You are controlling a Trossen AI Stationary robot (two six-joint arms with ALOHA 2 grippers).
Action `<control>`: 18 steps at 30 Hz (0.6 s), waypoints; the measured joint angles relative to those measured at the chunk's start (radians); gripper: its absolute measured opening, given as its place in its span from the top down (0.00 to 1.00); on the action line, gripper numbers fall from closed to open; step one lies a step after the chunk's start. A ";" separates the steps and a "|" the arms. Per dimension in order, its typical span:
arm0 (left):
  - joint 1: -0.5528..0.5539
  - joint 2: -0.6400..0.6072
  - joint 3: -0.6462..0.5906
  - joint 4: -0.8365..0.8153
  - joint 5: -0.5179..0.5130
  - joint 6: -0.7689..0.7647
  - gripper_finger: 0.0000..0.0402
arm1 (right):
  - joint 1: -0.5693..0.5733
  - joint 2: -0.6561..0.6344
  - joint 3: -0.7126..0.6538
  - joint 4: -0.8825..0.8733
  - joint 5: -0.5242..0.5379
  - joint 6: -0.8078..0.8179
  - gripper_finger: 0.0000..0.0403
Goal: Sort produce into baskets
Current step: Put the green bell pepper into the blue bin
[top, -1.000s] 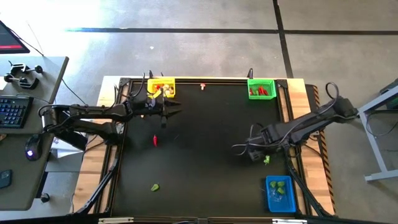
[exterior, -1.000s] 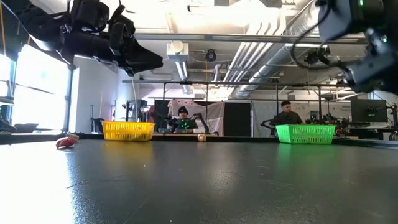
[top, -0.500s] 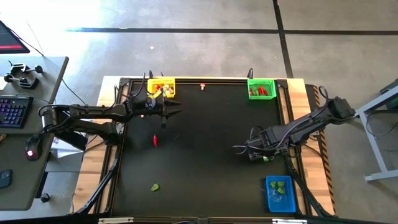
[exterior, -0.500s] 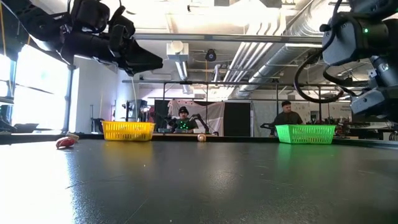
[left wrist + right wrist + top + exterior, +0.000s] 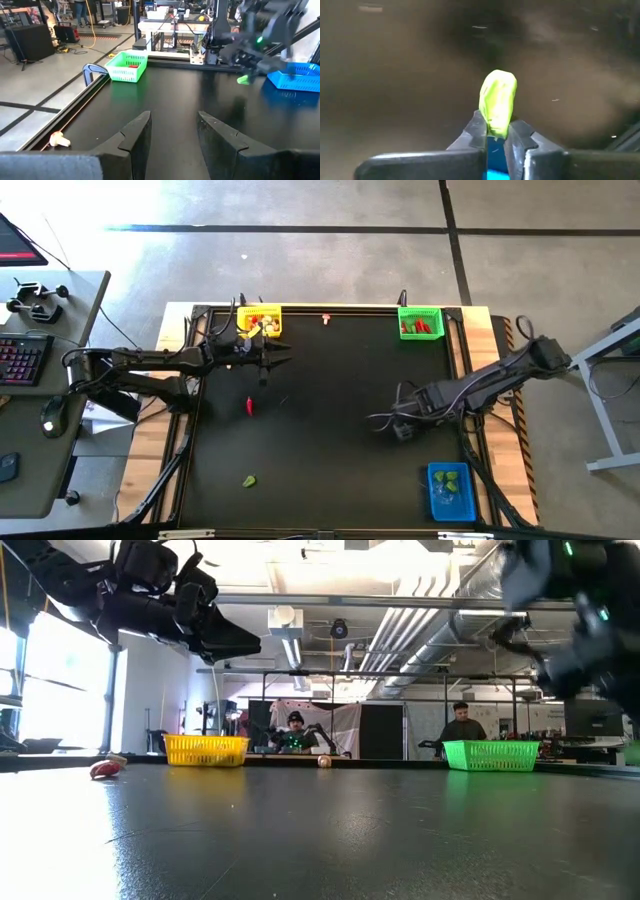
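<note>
My right gripper (image 5: 494, 131) is shut on a small yellow-green chunk of produce (image 5: 497, 102), which the left wrist view shows hanging clear of the black table under the right arm (image 5: 243, 79). This gripper (image 5: 398, 430) hovers at the table's right, short of the blue basket (image 5: 450, 490). My left gripper (image 5: 172, 125) stands open with nothing in it, in the air beside the yellow basket (image 5: 259, 320). A red chilli (image 5: 249, 406) and a green chunk (image 5: 248, 480) lie on the table's left half. The green basket (image 5: 420, 323) stands at the far right. My right gripper pinches the green chunk's lower end (image 5: 496, 131) between its two fingertips. Most of the chunk sticks out past the fingertips. The chunk is lifted clear of the table.
A cream bulb (image 5: 326, 319) lies at the far edge between the yellow and green baskets. The blue basket holds green pieces, the green basket red ones. A desk with keyboard and mouse (image 5: 25, 365) stands left of the table. People sit in the room behind (image 5: 461, 725).
My right gripper has moved over the green chunk lying near the table's right edge, taken hold of it and lifted it off the table, drifting slightly toward the table's left. The left arm has kept still.
</note>
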 joint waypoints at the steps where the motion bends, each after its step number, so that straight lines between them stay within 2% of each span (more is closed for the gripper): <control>1: 0.000 0.000 0.000 0.000 -0.001 0.002 0.65 | 0.005 -0.002 0.033 -0.012 0.006 -0.010 0.97; 5: 0.000 0.000 0.000 0.001 -0.002 0.022 0.65 | 0.072 -0.015 0.169 -0.027 -0.007 -0.023 0.95; 8: 0.000 0.000 0.000 0.002 -0.002 0.034 0.65 | 0.164 -0.017 0.252 -0.026 -0.083 0.056 0.92; 12: 0.000 0.000 0.000 0.008 -0.002 0.049 0.65 | 0.320 -0.017 0.288 -0.009 -0.181 0.318 0.93; 16: 0.000 0.000 0.000 0.012 -0.001 0.051 0.65 | 0.458 -0.016 0.236 0.036 -0.243 0.576 0.93; 18: 0.000 0.000 0.000 0.012 -0.001 0.050 0.65 | 0.501 -0.016 0.197 0.075 -0.282 0.650 0.93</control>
